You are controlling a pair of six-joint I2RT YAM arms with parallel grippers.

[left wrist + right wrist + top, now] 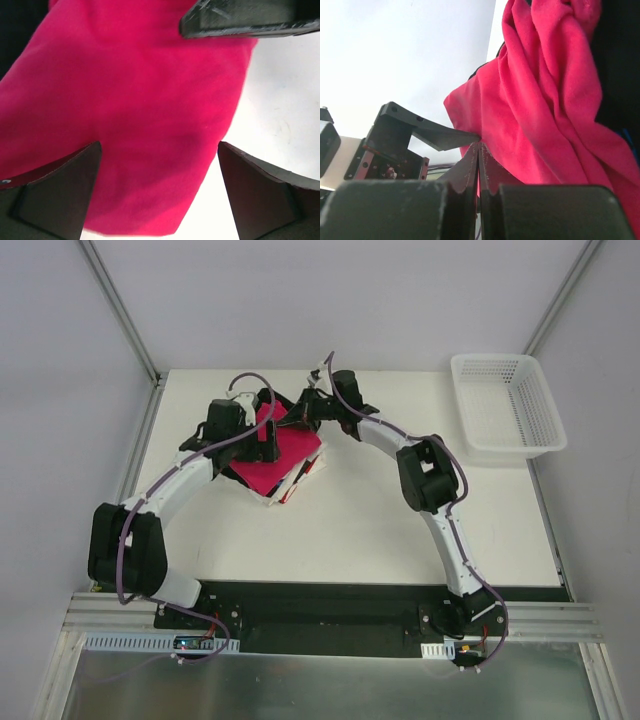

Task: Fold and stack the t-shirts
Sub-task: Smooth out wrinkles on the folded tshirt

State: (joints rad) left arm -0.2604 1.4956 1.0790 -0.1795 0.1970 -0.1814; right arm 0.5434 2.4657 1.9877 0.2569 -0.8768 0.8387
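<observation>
A crimson-pink t-shirt [280,455] lies on top of a stack of t-shirts whose white and red edges [292,490] stick out at the near side. My right gripper [298,412] is at the shirt's far edge. In the right wrist view this gripper [479,146] is shut on a fold of the pink cloth [545,100], with a pink sliver showing between the pads. My left gripper [266,436] hovers over the pink shirt [140,115]. It [159,147] is open and nothing is gripped between its fingers. Black cloth [620,75] shows behind the pink shirt.
A white lattice basket [505,405] stands at the table's far right corner. One finger of my right gripper [250,20] crosses the top of the left wrist view. One finger of my left gripper [430,132] sits just left of my right fingertips. Both arms meet over the stack.
</observation>
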